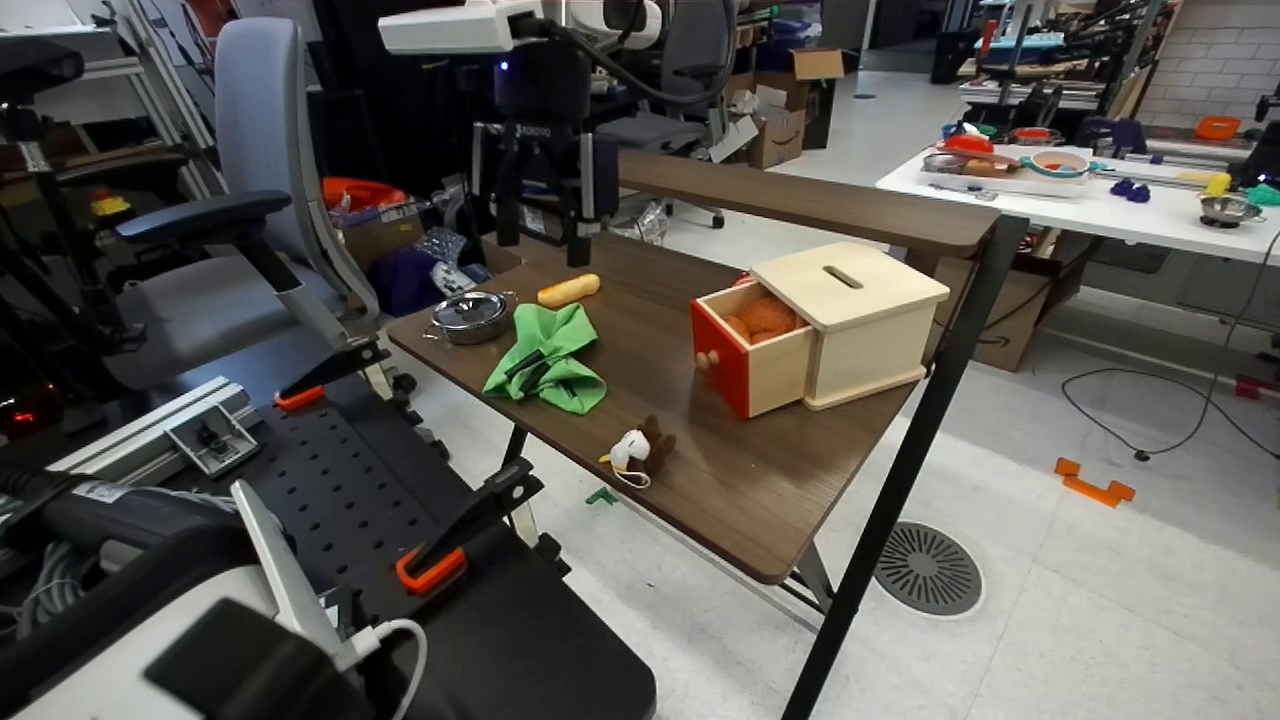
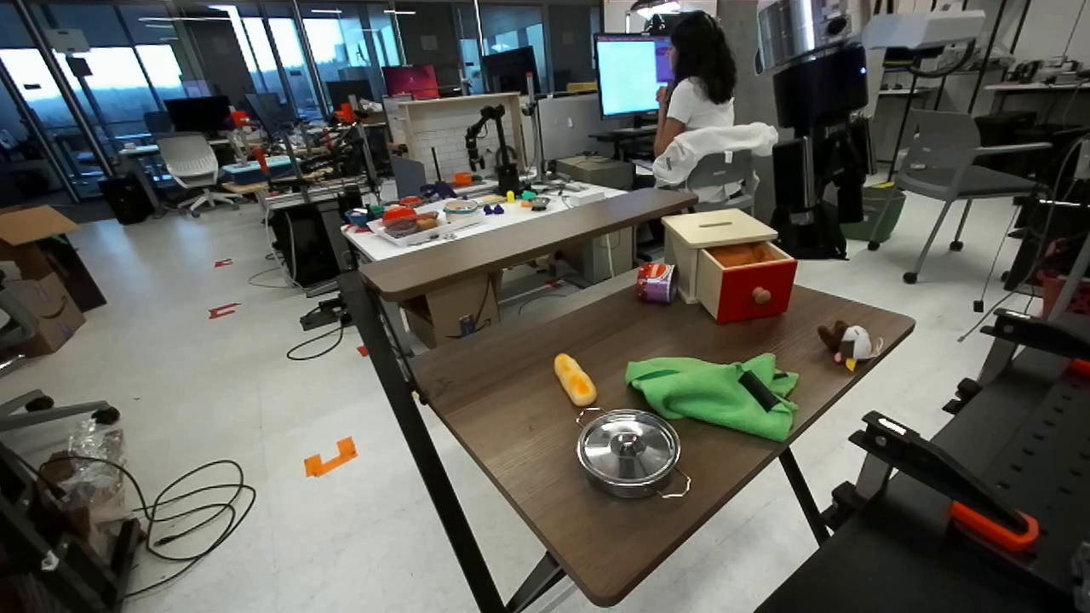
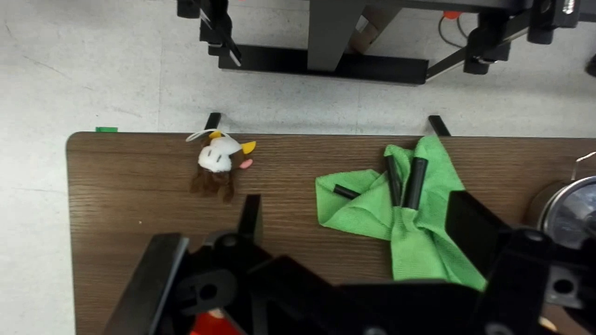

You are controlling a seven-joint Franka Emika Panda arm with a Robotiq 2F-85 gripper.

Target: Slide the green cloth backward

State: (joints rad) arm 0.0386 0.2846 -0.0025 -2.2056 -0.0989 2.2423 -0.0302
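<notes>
The green cloth [image 1: 548, 358] lies crumpled on the brown table [image 1: 745, 490], with dark strips on it. It also shows in an exterior view [image 2: 711, 393], near the table's edge, and in the wrist view [image 3: 426, 246], where the gripper covers its lower part. My gripper [image 1: 543, 243] is raised above the table, apart from the cloth. In the wrist view its fingers [image 3: 356, 207] are spread wide with nothing held between them. The right finger overlaps the cloth's right side in that picture; the left finger appears over bare wood.
A lidded metal pot [image 2: 628, 453] and a bread roll [image 2: 576, 380] lie beside the cloth. A plush toy [image 1: 640, 452] sits near the edge. A wooden box [image 1: 880, 320] has its red-fronted drawer [image 1: 722, 362] pulled out; a cup [image 2: 656, 283] stands beside it. A raised shelf [image 1: 800, 205] runs along one side.
</notes>
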